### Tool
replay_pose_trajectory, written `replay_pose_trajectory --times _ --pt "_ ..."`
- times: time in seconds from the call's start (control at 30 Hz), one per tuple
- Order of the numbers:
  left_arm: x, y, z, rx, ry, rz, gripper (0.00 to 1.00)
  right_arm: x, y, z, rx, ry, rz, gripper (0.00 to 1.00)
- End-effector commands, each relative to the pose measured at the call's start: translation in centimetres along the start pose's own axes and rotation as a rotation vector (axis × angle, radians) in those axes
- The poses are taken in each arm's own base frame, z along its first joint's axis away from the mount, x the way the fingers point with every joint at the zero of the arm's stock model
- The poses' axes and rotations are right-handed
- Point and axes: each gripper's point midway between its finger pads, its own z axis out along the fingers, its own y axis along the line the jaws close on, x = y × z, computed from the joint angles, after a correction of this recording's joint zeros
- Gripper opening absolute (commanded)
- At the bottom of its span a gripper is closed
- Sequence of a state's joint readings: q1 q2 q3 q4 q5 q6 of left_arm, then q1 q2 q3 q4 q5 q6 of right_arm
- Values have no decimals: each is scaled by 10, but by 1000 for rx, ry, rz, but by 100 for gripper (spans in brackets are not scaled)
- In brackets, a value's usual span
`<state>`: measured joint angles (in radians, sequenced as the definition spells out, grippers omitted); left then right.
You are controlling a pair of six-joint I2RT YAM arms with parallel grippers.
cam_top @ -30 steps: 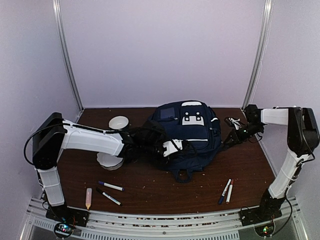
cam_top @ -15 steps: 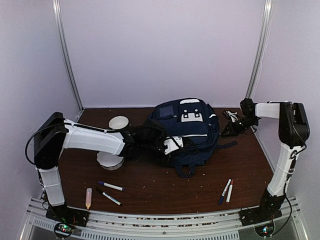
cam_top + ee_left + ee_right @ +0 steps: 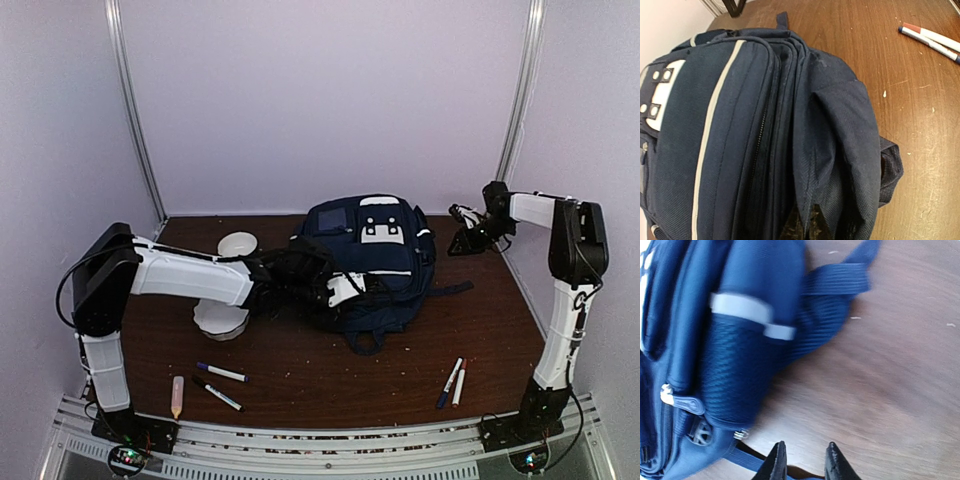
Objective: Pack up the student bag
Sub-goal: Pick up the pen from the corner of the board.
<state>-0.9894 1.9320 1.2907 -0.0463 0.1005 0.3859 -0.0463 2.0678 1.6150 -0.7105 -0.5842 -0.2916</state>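
The student bag (image 3: 375,255) is a navy backpack with white stripes, lying in the middle of the table with its front pocket up. My left gripper (image 3: 343,291) is at its near left side. In the left wrist view the bag (image 3: 740,125) fills the picture, and the gripper (image 3: 807,225) is shut on a fold of its fabric. My right gripper (image 3: 462,240) is just off the bag's back right corner. In the right wrist view its fingertips (image 3: 802,457) stand slightly apart over bare wood beside the mesh side pocket (image 3: 735,375). A blue strap (image 3: 747,460) runs under them.
Two white bowls stand at the left, one (image 3: 238,244) behind my left arm and one (image 3: 220,320) under it. Two markers (image 3: 222,372) and a pink tube (image 3: 177,396) lie front left. Two pens (image 3: 452,382) lie front right. A bag strap (image 3: 455,290) trails right.
The bag has shifted a little toward the back. My right gripper has moved from the bag's right side back toward the rear wall, leaving a strap lying out on the table.
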Motion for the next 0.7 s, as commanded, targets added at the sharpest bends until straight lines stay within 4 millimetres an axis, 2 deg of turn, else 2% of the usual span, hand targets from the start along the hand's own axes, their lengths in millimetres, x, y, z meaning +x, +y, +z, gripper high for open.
replay_pose_trajectory --times 0.0,0.13,0.2,0.37,0.43,0.5,0.63,0.67 --pt "-10 12 8 -5 -5 -37 1 -17 -5 -43 97 -84 -43 29" --pt "-21 16 23 12 -20 -41 3 -10 28 -75 41 -128 -116 30" --pt "-28 16 31 29 -38 -46 4 -11 47 -101 27 -177 -172 32" --pt "-57 18 41 70 -125 -56 6 -3 81 -145 14 -240 -289 40" --pt "-60 13 47 106 -121 -57 13 -3 82 -153 43 -254 -302 44" --pt "-60 12 48 107 -100 -60 26 -7 69 -160 132 -264 -280 47" --pt "-62 21 22 46 -87 -79 44 -27 61 -187 256 -360 -287 59" --pt "-63 23 13 31 -93 -80 47 -34 61 -195 272 -379 -292 66"
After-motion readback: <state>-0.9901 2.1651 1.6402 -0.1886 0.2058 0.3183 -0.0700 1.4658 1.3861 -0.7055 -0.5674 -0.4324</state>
